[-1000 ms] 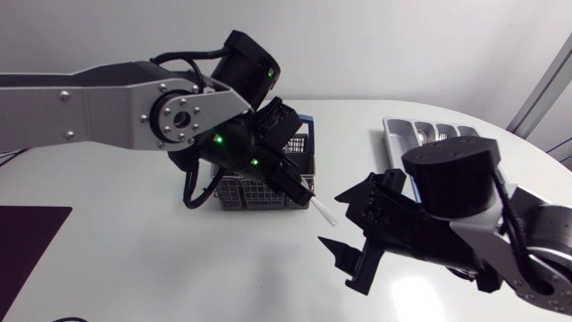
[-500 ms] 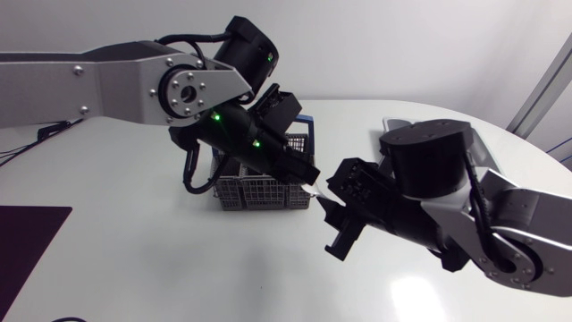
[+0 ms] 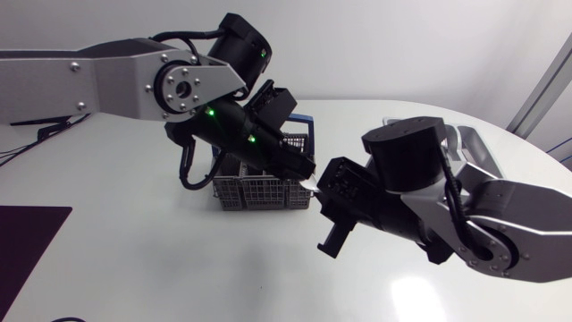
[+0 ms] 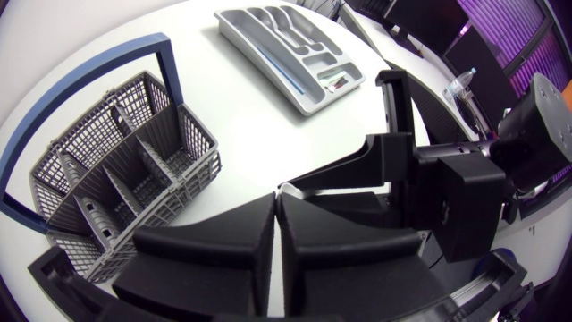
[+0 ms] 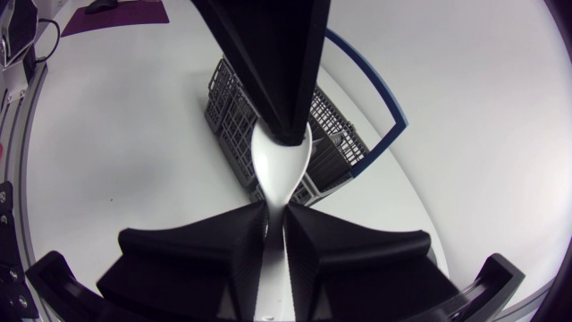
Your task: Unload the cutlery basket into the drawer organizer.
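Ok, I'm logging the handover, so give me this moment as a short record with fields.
Item: white plastic spoon
Left hand: shut on the spoon's bowl
Right hand: shut on the spoon's handle
Grey mesh cutlery basket: on the table, beside both hands
Grey drawer organizer: on the table, apart from the basket
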`<action>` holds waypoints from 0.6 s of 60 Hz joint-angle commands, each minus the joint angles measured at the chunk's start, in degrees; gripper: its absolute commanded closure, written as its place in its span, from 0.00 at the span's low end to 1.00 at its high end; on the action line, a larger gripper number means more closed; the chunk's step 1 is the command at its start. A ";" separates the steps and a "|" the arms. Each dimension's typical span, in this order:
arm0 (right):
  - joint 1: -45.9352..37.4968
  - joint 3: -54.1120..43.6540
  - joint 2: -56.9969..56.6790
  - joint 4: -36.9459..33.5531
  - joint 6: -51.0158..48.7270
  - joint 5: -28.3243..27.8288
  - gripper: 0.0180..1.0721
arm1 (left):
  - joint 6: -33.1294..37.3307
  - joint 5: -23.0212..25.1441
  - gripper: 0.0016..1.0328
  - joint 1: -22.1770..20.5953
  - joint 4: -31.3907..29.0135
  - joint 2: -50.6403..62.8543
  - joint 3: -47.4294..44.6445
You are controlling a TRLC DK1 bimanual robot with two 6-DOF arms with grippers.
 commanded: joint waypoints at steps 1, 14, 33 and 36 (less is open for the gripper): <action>0.15 1.02 0.78 -1.11 1.00 0.22 0.88 | -1.38 1.62 0.84 0.42 -1.33 -0.48 0.65; -0.12 0.06 0.08 -4.54 -0.05 -3.03 0.88 | -1.64 2.24 0.31 2.53 -1.33 -2.24 2.50; -15.15 -2.84 -4.41 -15.17 -11.56 -18.06 0.88 | 1.88 1.97 0.05 11.76 -0.19 -6.28 3.37; -20.60 -2.84 -4.58 -17.55 -15.61 -21.57 0.88 | 2.84 1.88 0.05 13.34 -0.28 -6.63 2.76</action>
